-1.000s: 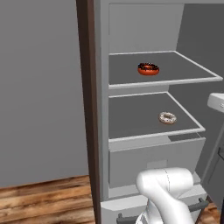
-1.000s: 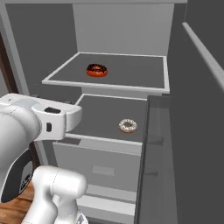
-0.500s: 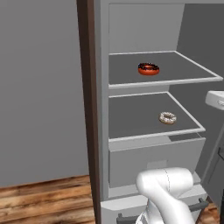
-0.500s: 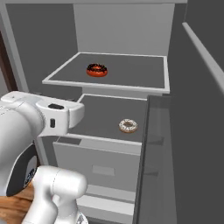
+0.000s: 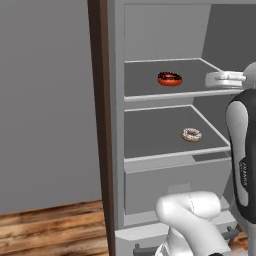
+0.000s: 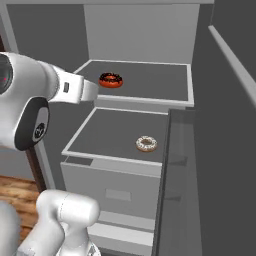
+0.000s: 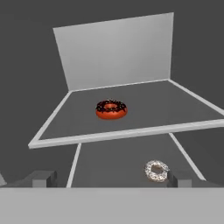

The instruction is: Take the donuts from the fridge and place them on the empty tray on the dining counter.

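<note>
The arm reaches level toward the open fridge (image 5: 120,150), its gripper (image 7: 109,178) spread wide and empty, facing the chocolate donut (image 7: 111,109) mid upper shelf.

Donuts, two, flat in open fridge (image 5: 117,150): chocolate-iced (image 7: 111,109) ahead of the claw (image 7: 109,179), white-iced (image 7: 156,170) on shelf below, near its right fingertip.

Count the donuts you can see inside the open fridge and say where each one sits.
2. The chocolate-iced donut lies on the upper shelf; the white-iced donut lies on the lower shelf. The closed drawer could hide more.
</note>
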Robot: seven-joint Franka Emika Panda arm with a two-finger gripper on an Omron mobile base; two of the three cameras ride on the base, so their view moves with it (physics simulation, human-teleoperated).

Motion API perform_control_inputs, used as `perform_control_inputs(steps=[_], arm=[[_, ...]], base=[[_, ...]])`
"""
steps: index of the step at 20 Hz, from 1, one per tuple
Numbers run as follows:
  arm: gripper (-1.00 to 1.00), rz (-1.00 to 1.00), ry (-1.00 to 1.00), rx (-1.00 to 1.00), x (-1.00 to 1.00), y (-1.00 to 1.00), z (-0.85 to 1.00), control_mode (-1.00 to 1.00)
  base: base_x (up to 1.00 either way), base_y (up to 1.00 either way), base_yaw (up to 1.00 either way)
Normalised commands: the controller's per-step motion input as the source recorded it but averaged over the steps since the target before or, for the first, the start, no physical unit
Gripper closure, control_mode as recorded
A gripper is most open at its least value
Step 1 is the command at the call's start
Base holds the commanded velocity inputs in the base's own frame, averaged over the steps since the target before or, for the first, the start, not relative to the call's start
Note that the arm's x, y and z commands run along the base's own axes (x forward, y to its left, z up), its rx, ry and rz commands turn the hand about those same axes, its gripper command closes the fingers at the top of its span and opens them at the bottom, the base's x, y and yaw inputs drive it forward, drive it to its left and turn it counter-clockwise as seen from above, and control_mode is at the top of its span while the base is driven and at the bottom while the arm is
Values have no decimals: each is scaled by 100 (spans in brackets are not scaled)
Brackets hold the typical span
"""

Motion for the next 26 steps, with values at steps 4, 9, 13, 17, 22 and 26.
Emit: perform_control_inputs(steps=[4, 9, 13, 17, 22, 26], arm=[[-100, 0, 1, 0, 78, 0, -8, -100], [-100, 5, -2, 1, 38, -18, -36, -100], [-100, 5, 1, 0, 53, -8, -15, -100], [-100, 0, 5, 0, 73, 0, 0, -100], [-100, 0, 21, 0, 55, 0, 0, -100], [-100, 0, 24, 0, 49, 0, 0, -100]], base=[[0, 0, 0], [0, 0, 0], [0, 0, 0], [0, 0, 0], [0, 0, 0], [0, 0, 0]])
